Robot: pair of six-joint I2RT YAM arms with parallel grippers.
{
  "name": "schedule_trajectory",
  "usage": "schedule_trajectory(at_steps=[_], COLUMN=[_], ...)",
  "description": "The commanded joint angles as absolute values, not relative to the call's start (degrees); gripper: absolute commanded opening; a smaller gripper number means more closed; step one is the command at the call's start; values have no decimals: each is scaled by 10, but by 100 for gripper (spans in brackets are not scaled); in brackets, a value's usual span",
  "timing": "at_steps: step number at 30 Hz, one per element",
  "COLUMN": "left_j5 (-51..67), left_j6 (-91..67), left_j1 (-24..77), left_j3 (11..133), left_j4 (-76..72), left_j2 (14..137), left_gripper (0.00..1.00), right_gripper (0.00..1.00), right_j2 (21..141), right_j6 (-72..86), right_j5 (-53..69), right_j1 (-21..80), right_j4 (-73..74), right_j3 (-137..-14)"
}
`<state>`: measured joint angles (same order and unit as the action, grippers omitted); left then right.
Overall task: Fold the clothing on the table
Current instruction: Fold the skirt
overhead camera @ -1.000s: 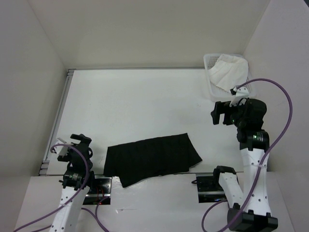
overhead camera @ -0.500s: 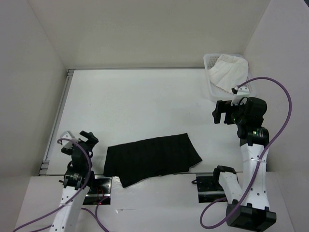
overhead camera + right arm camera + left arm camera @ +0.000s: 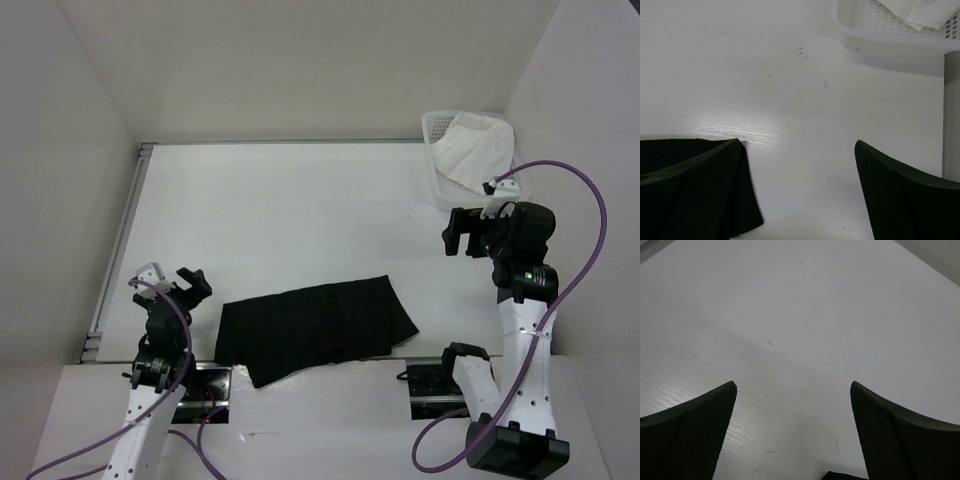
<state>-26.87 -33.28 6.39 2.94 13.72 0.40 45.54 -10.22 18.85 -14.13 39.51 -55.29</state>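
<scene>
Top external — skirt on table; L tool, R tool gaping.

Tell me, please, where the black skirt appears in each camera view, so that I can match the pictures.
Top external: the black pleated skirt lies low centre, at the table's near edge.
Left wrist: not clearly in it; mostly white table.
Right wrist: the black pleated skirt shows at lower left.
Shared landmark: the white mesh basket, top right in the top external and right wrist views.
</scene>
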Motion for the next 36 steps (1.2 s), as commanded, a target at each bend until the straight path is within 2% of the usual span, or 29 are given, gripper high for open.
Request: schedule_trajectory(at_steps=[1,11,14,15,19,21,27,28,34,36], left_j5=[-209,-128,-64,-6,141,173,150,119,103,114], left_j6=[-260,-155,-5,50,445,516,587,571,650,629], left_j1=[60,60,60,60,60,60,60,60,60,60], left_j3=[6,17,18,23,6,1,-4,-4,-4,-4], left_j4=[65,-98,-119,-119,21,66,171,165,188,172], left_j2=[-70,-70,-70,-70,-70,-70,-70,-64,-70,-70], left_gripper=[100,100,100,100,100,100,100,100,100,100], right_gripper=[99,99,99,99,99,99,99,99,99,99], right_j2=[454,454,454,454,460,454,454,454,448,448], right_j6=[-107,-102,-102,-102,-102,-102,-102,-102,-102,-102], right_j5=[192,192,186,186,186,192,197,197,197,197], right_j1=[-146,-151,-151,-151,-156,-162,-162,-162,-162,-162], right_j4=[368,368,368,368,368,368,368,368,368,368], right_j3=[-555,-555,-555,-555,-555,-555,-555,-555,-555,-555])
